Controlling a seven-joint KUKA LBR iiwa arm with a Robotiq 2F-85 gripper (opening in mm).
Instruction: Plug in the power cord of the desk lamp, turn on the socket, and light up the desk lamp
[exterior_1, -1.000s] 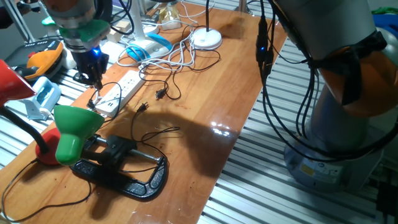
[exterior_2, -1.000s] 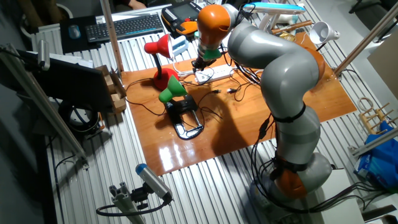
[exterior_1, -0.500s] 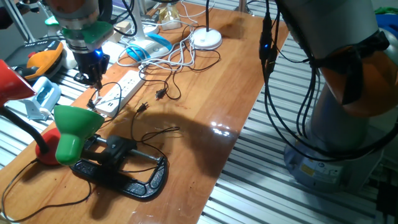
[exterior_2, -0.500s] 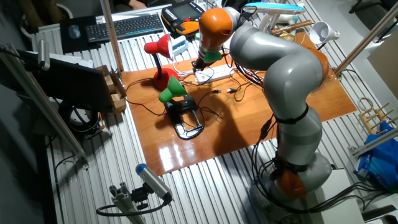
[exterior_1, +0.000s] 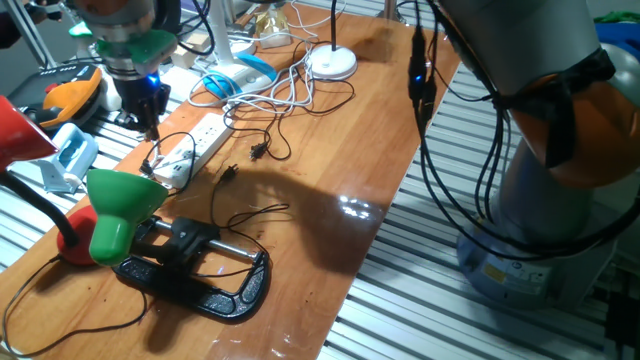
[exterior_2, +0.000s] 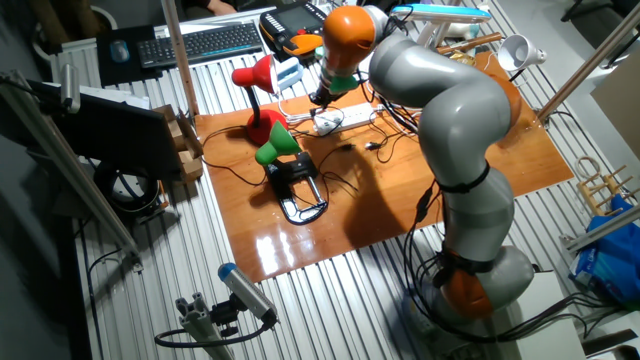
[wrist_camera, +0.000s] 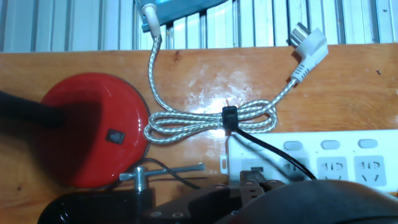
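Observation:
The socket (exterior_1: 197, 147) is a long white strip lying near the table's left edge, and it also shows as the socket (exterior_2: 343, 119) and the socket (wrist_camera: 323, 158). My gripper (exterior_1: 151, 127) hangs just above its near end with the fingers drawn together and nothing visible between them. A thin black power cord (wrist_camera: 261, 147) runs onto that end of the strip, but dark shapes hide where it ends. The green-shaded desk lamp (exterior_1: 118, 207) sits on a black clamp (exterior_1: 205, 285) in front of the strip. From the other side, the gripper (exterior_2: 317, 101) sits over the strip's left end.
A red lamp (exterior_2: 255, 80) with a round red base (wrist_camera: 93, 143) stands left of the strip. Two loose black plugs (exterior_1: 258, 152) lie beside it. A bundled braided white cable (wrist_camera: 211, 121) with a white plug (wrist_camera: 309, 46) lies behind it. A white round lamp base (exterior_1: 331, 63) and coiled cables sit at the back.
My gripper has drifted a little away from the strip's end. The strip, cords and lamps stay where they were.

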